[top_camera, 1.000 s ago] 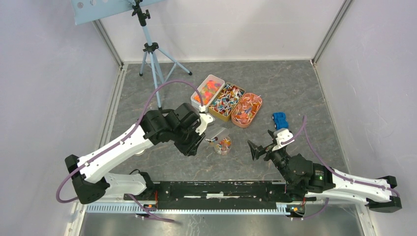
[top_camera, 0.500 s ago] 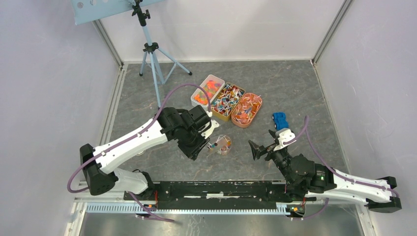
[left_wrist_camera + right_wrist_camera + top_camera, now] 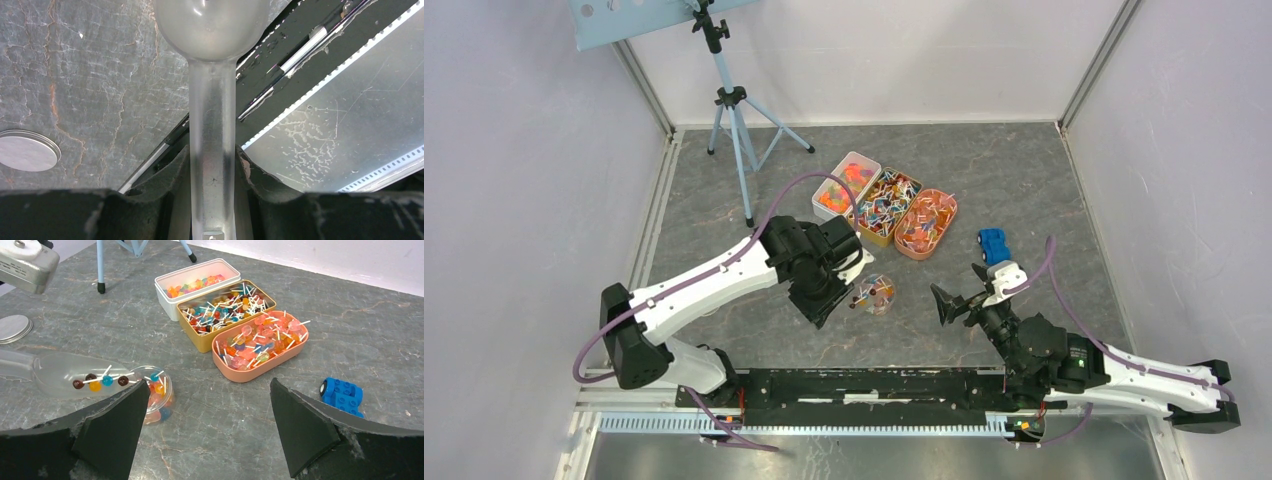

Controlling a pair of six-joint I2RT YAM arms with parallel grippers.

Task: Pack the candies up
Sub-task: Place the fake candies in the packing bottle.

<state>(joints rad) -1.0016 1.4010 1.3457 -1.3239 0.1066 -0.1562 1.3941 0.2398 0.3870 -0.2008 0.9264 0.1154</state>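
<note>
Three open boxes (image 3: 205,346) of candies (image 3: 225,307) toward the tabletop's far edge, left gripper (image 3: 212,167) clamped on a clear scoop (image 3: 60,371) holding a few lollipops (image 3: 100,381), bowl just beside a small round jar (image 3: 159,392) at mid-table, right gripper (image 3: 209,388) spread wide, near a blue toy car (image 3: 341,395)

Straight ahead of my right gripper (image 3: 210,385) the table (image 3: 350,315) lies bare up to three trays (image 3: 250,376) at twelve o'clock; jar (image 3: 161,387) and scoop (image 3: 65,372) block ten, toy car (image 3: 341,394) two.
</note>
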